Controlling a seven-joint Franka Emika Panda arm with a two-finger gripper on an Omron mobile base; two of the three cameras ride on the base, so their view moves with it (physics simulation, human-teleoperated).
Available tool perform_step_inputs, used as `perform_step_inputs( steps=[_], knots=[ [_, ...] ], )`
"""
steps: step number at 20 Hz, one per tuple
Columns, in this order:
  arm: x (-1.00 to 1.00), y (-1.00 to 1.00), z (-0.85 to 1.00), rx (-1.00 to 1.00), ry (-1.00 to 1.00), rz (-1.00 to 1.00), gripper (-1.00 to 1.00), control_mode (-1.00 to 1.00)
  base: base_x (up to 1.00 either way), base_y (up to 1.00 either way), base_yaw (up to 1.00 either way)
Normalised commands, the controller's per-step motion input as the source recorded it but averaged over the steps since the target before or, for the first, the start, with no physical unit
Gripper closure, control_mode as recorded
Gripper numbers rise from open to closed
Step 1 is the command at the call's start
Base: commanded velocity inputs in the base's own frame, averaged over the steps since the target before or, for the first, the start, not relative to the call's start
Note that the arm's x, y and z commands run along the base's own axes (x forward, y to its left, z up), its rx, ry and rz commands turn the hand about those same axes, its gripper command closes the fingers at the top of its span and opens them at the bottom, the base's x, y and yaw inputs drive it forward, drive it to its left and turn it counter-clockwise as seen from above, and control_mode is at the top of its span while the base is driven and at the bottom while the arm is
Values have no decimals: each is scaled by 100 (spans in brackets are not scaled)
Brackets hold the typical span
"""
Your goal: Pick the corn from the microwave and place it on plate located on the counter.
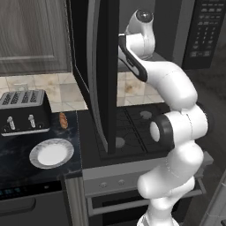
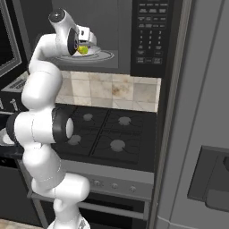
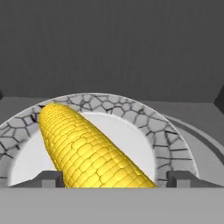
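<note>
- You have the microwave [image 2: 134,36] with its door [image 1: 99,75] swung open above the stovetop [image 2: 107,134].
- Your plate [image 1: 51,153] sits on the counter [image 1: 17,161], in front of the toaster [image 1: 24,112].
- The corn [image 3: 87,153] lies on a mosaic-rimmed dish [image 3: 144,127] inside the microwave.
- Your gripper [image 3: 116,179] is spread wide, one fingertip each side of the cob, not clamped.

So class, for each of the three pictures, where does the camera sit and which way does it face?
Left base view: behind the arm's left, facing the open microwave door and the plate; white arm at right.
Right base view: behind its right, facing the stovetop; arm at left.
Hand view: on the hand, facing the corn; fingers at bottom.
Right base and hand views share the corn.
</note>
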Motion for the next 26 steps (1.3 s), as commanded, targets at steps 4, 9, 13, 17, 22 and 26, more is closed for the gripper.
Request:
perform_step_inputs(
  steps=[4, 9, 13, 17, 22, 26],
  knots=[
    [-90, -13, 27, 7, 0, -4, 100, -100, 0, 0, 0],
    [-100, -21, 10, 5, 0, 0, 100, -100, 0, 0, 0],
    [-100, -40, -4, 6, 0, 0, 100, -100, 0, 0, 0],
    [-100, -32, -19, 3, 0, 0, 100, -100, 0, 0, 0],
    [-100, -1, -44, 0, 1, 0, 100, -100, 0, 0, 0],
    [-100, 0, -46, 0, 4, 0, 100, -100, 0, 0, 0]
  ],
)
